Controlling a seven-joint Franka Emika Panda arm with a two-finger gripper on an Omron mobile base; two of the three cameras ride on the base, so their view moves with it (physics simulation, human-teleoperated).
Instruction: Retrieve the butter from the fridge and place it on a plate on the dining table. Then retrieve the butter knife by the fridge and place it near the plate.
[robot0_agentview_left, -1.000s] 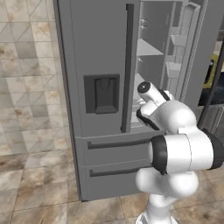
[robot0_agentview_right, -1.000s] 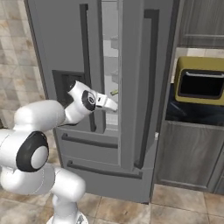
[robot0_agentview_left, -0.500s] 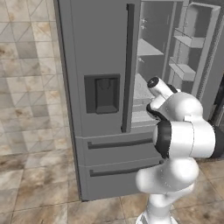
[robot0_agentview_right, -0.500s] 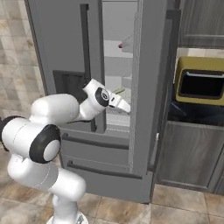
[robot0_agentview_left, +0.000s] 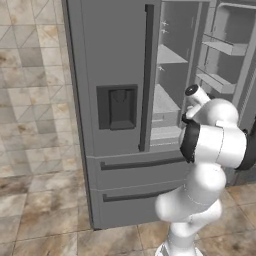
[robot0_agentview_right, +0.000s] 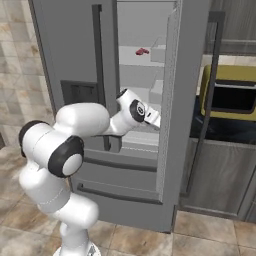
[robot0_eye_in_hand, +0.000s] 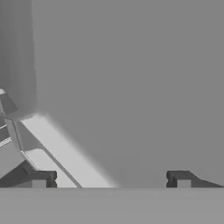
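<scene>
Two dark finger tips of the tool (robot0_eye_in_hand: 110, 179) stand wide apart at the bottom of the hand view, with nothing between them. Ahead of them is the smooth, matte grey inner face of the open right door, and a pale flat shelf edge runs slantwise from the left toward the bottom.

From the right base view the tool (robot0_agentview_right: 154, 119) is at the end of the glossy white forearm, reaching in through the open gap at about mid-height, just above a pale shelf front. The arm's rounded white shells and dark joint rings bend back to the left and down to the base.

In the left base view the wrist sits in front of the lower shelves, hiding the tool itself. The fridge's left door is shut: flat grey, with a long dark vertical handle (robot0_agentview_left: 146, 80) and a square dark dispenser panel (robot0_agentview_left: 116, 107). The right door (robot0_agentview_right: 175, 95) is swung open, and its inner side shows moulded pale bins. Below are two wide grey drawers (robot0_agentview_left: 137, 187) with long dark bar handles.

On an upper white shelf, well above the tool, lies a small red item (robot0_agentview_right: 142, 51). I cannot make out the butter on any shelf.

Right of the fridge stands a yellow oven (robot0_agentview_right: 231, 95) with a dark window, on a dark counter (robot0_agentview_right: 225, 131) over grey wood-grain cabinets. The floor is mottled beige-brown tile and the left wall is pale stone tile.
</scene>
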